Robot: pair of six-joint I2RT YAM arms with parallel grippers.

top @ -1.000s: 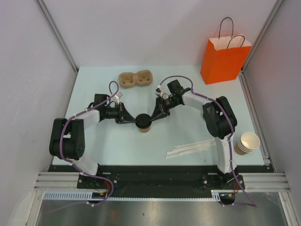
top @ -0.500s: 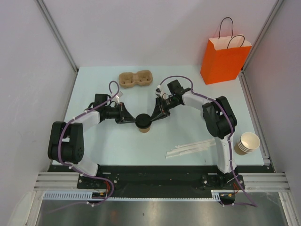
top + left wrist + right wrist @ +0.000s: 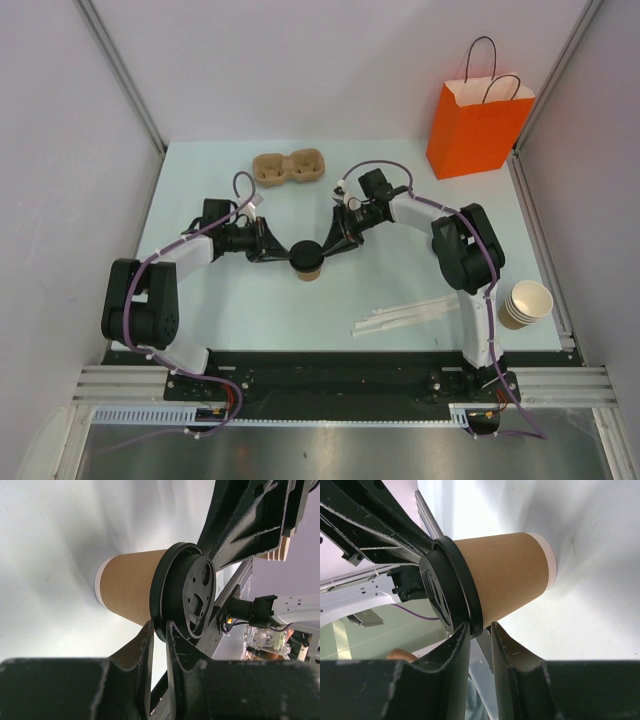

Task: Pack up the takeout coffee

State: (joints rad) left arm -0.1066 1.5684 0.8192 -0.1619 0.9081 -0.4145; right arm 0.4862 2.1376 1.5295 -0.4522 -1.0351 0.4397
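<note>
The takeout coffee [image 3: 307, 263], a tan paper cup with a black lid, stands upright mid-table. My left gripper [image 3: 286, 254] reaches in from the left and my right gripper [image 3: 329, 249] from the right. Each is opening at the lid's rim on its own side. In the left wrist view the cup [image 3: 127, 592] shows with the lid [image 3: 182, 597] at the tips of my left gripper [image 3: 159, 626]. In the right wrist view the cup [image 3: 507, 575] shows with its lid rim [image 3: 465, 595] between the tips of my right gripper [image 3: 481, 626].
An orange paper bag [image 3: 477, 128] stands open at the back right. A brown cardboard cup carrier [image 3: 290, 167] lies at the back, left of centre. White stirrers [image 3: 405, 318] lie front right. A stack of lidless cups [image 3: 526, 303] lies at the right edge.
The left arm's shoulder and elbow have shifted slightly. Both grippers and the cup stay where they were.
</note>
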